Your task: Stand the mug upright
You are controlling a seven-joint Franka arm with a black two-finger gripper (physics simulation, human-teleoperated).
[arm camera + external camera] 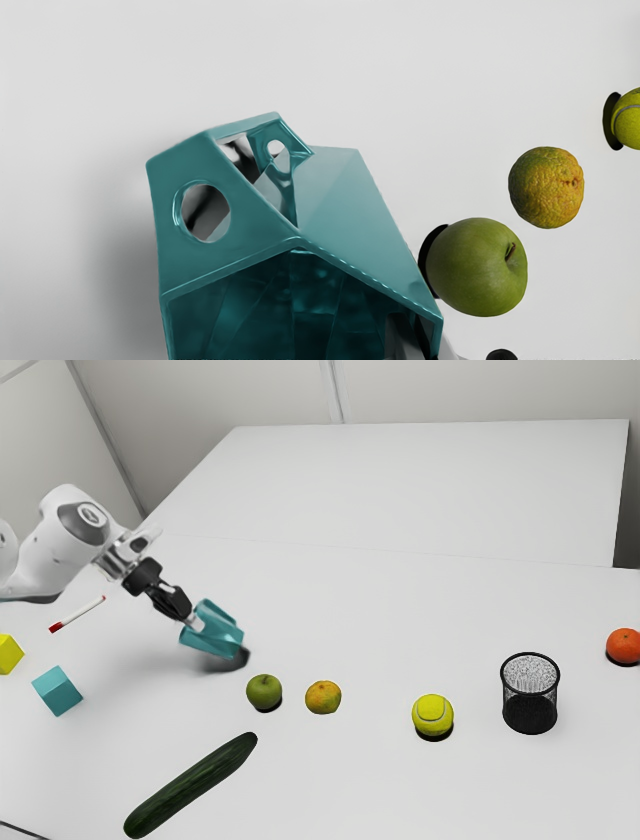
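Pinching tilted mug [345,210] by wall with end effector [196,623]; green apple [477,270] near, mottled orange [546,187] beyond, 1 tennis ball [433,715] farther.

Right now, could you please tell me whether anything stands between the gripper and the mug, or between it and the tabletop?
Nothing visible does: the gripper holds the tilted mug by its wall, above shadowed table; the green apple sits to one side.

Two cubes [57,691], two citrus fruits [323,697] and one mug [218,639], marker [78,614], apple [264,691], cucumber [192,785], tennis ball [433,714] and mesh cup [530,712] are seen.
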